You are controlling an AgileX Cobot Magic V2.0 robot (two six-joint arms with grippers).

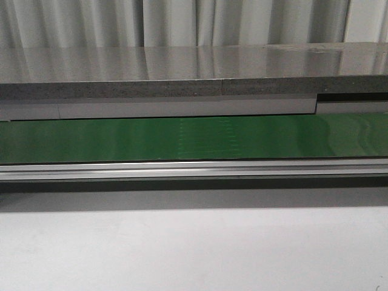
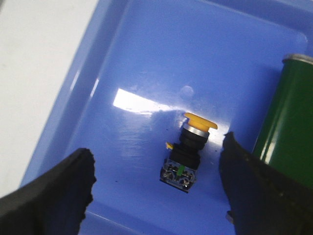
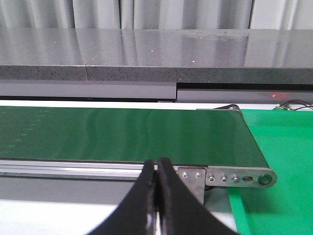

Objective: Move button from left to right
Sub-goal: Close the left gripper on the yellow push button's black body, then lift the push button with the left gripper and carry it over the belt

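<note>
The button (image 2: 188, 152) lies on its side in a blue tray (image 2: 146, 63) in the left wrist view: black boxy body, orange-yellow round cap, small green spot on its terminal end. My left gripper (image 2: 159, 169) is open, its black fingers (image 2: 58, 188) wide apart on either side of the button, not touching it. My right gripper (image 3: 157, 169) is shut and empty, in front of the green conveyor belt (image 3: 127, 134). Neither gripper nor the button shows in the front view.
A dark green cylinder (image 2: 286, 117) stands in the tray close to one left finger. The green belt (image 1: 194, 138) with its metal rail (image 1: 194, 170) runs across the front view, a grey ledge (image 1: 194, 76) behind. The belt's end bracket (image 3: 230, 178) meets a green mat (image 3: 283, 147).
</note>
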